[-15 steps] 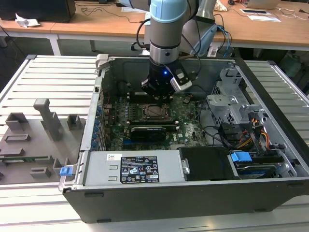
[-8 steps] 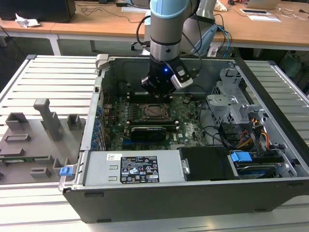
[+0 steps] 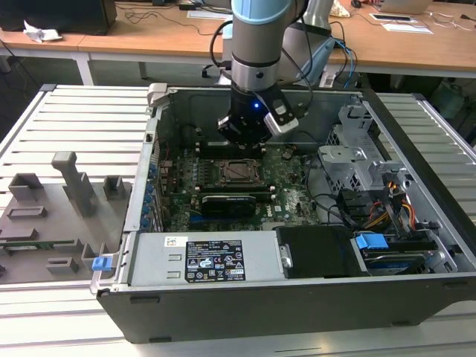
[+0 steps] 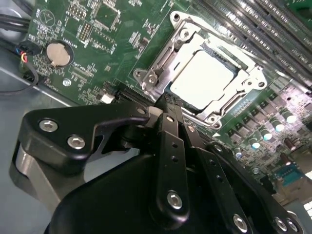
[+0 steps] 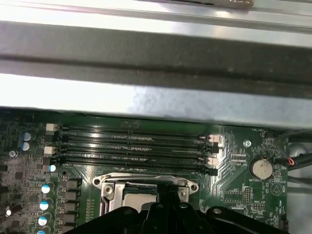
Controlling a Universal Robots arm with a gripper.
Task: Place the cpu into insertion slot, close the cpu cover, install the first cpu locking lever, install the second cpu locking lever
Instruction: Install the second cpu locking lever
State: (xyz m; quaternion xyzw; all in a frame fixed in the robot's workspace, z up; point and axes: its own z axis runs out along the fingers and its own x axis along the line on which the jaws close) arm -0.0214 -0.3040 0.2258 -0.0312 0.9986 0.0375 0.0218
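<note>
My gripper [image 4: 168, 108] over the socket
The cpu [image 4: 202, 79] lies in the insertion slot [image 4: 249, 95]; the cpu cover [image 4: 168, 61] frames it on the green board [image 4: 97, 48].

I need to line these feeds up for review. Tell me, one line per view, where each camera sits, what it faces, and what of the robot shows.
Exterior view: off the arm, above the open computer case, looking down at the gripper over the insertion slot.
Second wrist view: on the arm, looking past the gripper at the cpu.
First wrist view: on the arm, facing the memory slots, gripper body at the edge.
Both wrist views share the cpu cover and coin battery.
</note>
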